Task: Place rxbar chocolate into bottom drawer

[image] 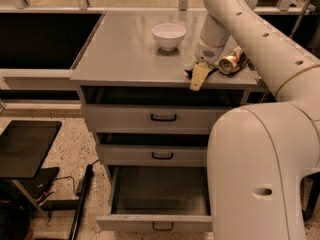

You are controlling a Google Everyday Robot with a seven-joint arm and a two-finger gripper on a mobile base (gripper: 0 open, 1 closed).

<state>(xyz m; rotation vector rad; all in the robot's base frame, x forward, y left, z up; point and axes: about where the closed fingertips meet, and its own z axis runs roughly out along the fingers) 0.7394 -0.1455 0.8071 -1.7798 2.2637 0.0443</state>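
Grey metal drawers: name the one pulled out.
The grey metal bottom drawer, lowest and deepest: its inside shows, while the two shallower drawers above show only fronts. The robot's hand is up at the front edge of the grey countertop.

Drawers (162, 154) x3, bowl (169, 35) x1, can (231, 63) x1, rxbar chocolate (190, 73) x1, gripper (200, 77) x1 @ tabletop (125, 54) front edge.

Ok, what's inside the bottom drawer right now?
The bottom drawer stands open; its visible floor is bare. Its right end is hidden behind the robot's arm. The gripper is up on the cabinet top, at the rxbar chocolate.
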